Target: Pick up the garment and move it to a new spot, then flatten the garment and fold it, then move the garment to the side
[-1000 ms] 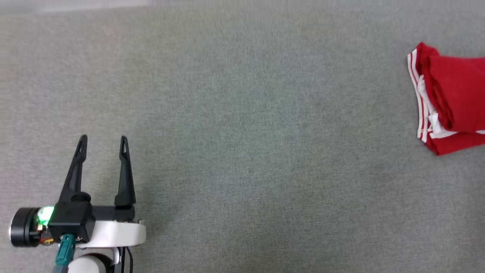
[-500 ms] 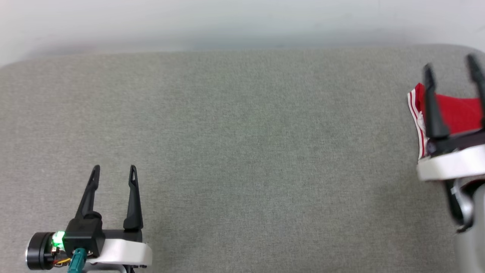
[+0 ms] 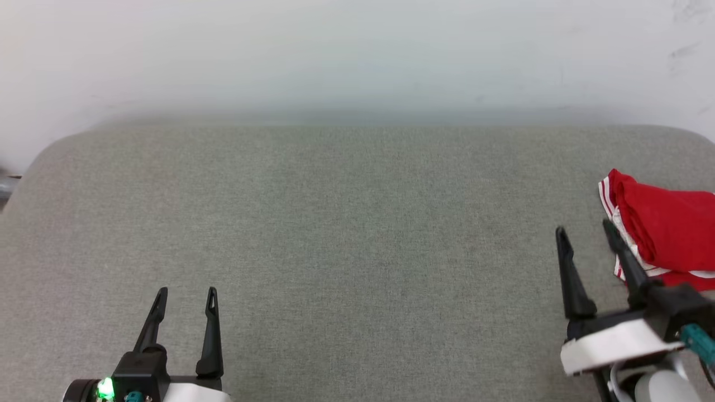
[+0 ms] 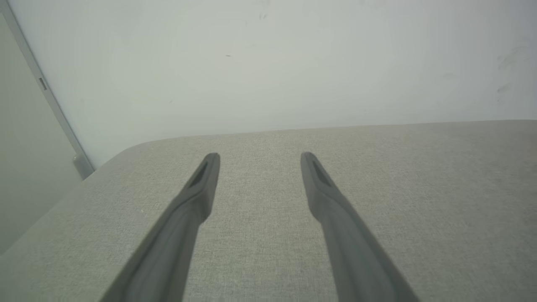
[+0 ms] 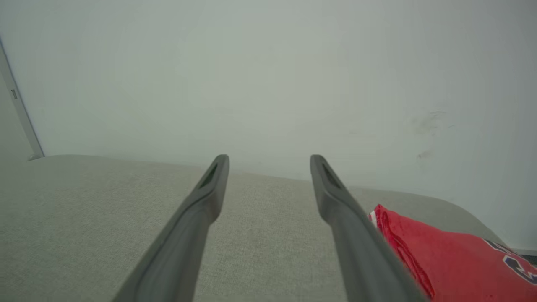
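Head view looking down, wrist views facing wall (image 4: 268, 63)

A tabletop (image 3: 357, 223) covered in grey-green woven fabric spreads across the head view from 9 o'clock to 3 o'clock. Its far corners are rounded at 10 and 2 o'clock. Behind it, from 10 round to 2 o'clock, stands a plain pale wall (image 3: 357, 56), with a soft shadow where it meets the tabletop's far edge. Faint dark scuffs (image 3: 684, 50) mark the wall at 2 o'clock. In the left wrist view a slim grey metal strip (image 4: 48, 92) slants down at 9 o'clock, with a flat greyish panel (image 4: 21, 167) beyond it. The light is even and diffuse, without hard shadows.
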{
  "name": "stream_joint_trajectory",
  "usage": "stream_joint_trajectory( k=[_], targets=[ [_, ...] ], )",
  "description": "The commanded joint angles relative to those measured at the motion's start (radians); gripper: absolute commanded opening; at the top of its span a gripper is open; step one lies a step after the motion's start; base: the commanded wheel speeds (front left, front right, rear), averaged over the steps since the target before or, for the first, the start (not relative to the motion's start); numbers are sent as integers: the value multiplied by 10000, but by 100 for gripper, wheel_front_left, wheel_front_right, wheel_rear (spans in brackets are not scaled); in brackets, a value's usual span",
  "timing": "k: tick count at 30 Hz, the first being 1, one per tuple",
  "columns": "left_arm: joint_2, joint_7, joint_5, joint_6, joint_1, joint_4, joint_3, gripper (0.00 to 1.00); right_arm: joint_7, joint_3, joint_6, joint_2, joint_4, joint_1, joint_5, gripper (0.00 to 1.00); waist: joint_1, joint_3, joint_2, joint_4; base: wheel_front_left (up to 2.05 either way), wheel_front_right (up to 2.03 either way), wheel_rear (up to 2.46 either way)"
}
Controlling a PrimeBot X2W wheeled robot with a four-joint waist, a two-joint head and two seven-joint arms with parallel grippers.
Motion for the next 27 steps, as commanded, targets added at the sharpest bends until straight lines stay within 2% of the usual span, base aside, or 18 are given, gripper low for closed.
stream_joint_trajectory(
  k=[1, 11, 21, 22, 27],
  targets=[
    [-15, -21, -17, -45, 111, 17, 13, 100, -58, -28, -13, 89, -26, 242, 22, 100, 2, -119, 0, 44, 0, 0, 0],
    [-107, -21, 11, -228, 324, 177, 43, 100, -136, -389, -13, 406, -378, 1536, 70, 100, 2, -416, 0, 127, 0, 0, 0],
    [-149, -21, 50, -383, 353, 302, 157, 100, -136, -415, -13, 470, -495, 1933, 201, 100, 2, -452, 0, 87, 0, 0, 0],
    [-137, 0, 17, -364, 312, 304, 127, 0, -92, -414, 0, 418, -467, 1820, 156, 0, 2, -454, 0, 88, 0, 0, 0],
    [-174, 148, -262, -375, 297, 772, 126, 0, -16, -376, 2, 419, -125, 1910, 420, 0, 2, -454, 0, 86, 0, 0, 0]
  ],
)
